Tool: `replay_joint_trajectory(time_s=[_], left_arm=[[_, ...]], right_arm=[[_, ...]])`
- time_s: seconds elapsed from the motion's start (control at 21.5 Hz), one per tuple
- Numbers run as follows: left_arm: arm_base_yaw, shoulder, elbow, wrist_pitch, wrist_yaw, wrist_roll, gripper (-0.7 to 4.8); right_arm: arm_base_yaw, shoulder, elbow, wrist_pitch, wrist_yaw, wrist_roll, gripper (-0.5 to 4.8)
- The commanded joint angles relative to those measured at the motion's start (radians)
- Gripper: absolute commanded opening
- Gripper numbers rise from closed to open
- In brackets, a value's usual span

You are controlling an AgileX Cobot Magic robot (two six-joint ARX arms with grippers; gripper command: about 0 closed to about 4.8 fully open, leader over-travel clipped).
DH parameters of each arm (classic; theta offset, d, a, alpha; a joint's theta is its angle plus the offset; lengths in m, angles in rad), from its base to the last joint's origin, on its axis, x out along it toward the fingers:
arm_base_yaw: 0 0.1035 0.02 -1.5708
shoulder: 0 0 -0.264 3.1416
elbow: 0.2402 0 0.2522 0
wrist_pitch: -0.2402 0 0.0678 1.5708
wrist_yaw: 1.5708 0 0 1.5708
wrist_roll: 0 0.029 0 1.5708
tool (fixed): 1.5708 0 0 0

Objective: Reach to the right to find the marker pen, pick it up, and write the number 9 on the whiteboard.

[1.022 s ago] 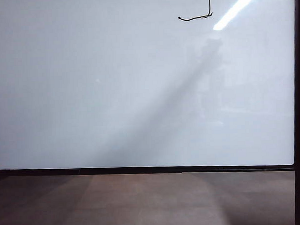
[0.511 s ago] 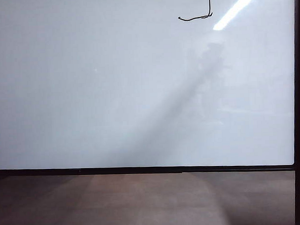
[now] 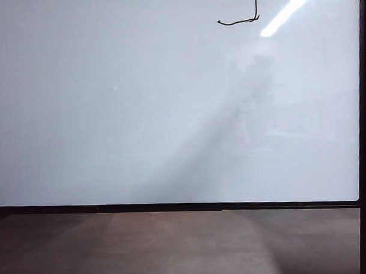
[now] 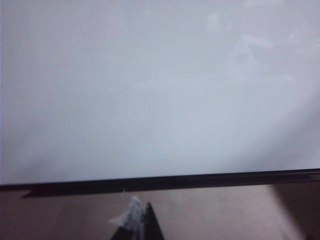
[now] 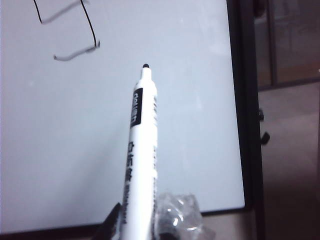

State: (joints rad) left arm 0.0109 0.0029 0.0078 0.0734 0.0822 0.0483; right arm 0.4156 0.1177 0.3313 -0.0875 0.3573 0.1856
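Observation:
The whiteboard (image 3: 140,114) fills the exterior view, and neither gripper shows there. The lower part of the number 9 (image 3: 245,17) is at its top edge, a black stroke with a tail hooking left. In the right wrist view my right gripper (image 5: 142,230) is shut on the white marker pen (image 5: 142,150). Its black tip (image 5: 145,66) points at the board, away from the number 9 (image 5: 90,30) and off the line. My left gripper (image 4: 141,222) is low before the board's black frame (image 4: 160,181), its tips together and holding nothing.
A thin black frame (image 3: 173,206) runs along the board's lower edge, with the brown wooden surface (image 3: 175,245) in front of it. The board's right frame (image 5: 245,125) stands close to the pen. Beyond it is a dim room floor (image 5: 290,150).
The faint grey shadow on the right half of the board has shifted a little lower. The drawn line is unchanged.

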Motion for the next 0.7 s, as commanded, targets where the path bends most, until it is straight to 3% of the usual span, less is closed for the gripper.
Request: replay_joint_trajectory(time_s=[0.05, 0.33, 0.7], left_arm=[[-0.002, 0.001, 0.001, 0.006, -0.081, -0.003, -0.05], [-0.002, 0.001, 0.001, -0.014, -0.105, -0.003, -0.05], [-0.002, 0.001, 0.001, -0.013, -0.105, -0.003, -0.05]], right_arm=[[-0.001, 0.0, -0.032, 0.045, -0.042, -0.008, -0.02], [-0.001, -0.006, -0.17, 0.194, -0.094, -0.028, -0.02], [-0.001, -0.008, -0.193, 0.274, -0.129, -0.016, -0.01]])
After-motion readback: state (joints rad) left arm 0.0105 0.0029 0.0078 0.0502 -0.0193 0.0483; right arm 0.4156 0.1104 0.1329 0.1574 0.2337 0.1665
